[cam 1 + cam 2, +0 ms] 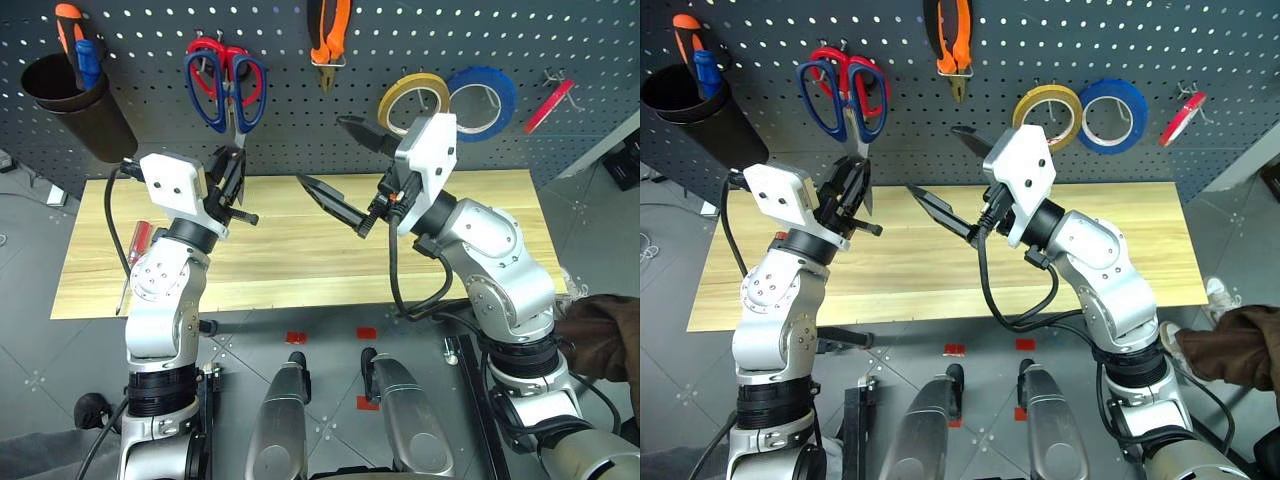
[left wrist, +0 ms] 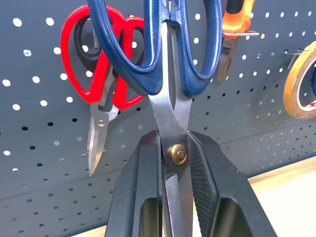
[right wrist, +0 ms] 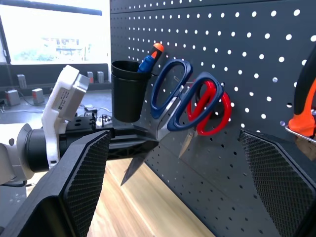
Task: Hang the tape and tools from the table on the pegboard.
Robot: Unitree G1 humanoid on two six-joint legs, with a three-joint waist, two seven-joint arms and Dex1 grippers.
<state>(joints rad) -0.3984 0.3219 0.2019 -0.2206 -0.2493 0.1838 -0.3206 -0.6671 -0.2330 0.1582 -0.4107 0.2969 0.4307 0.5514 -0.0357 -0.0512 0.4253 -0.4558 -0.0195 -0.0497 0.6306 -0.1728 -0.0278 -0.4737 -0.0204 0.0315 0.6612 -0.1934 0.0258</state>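
Dark pegboard [image 1: 420,40] fills the back; at its ten o'clock the left gripper [image 2: 176,163] clamps the blue scissors [image 2: 173,59] at the pivot, rigid, slick steel. Right gripper [image 1: 345,165] gapes.

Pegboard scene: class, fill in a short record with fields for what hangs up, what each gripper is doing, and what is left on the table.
On pegboard: pliers, yellow tape, blue tape, red scissors
Left gripper: shut on blue scissors at the pivot, handles up against the board
Right gripper: open, holding nothing
On table: red screwdriver near its left end
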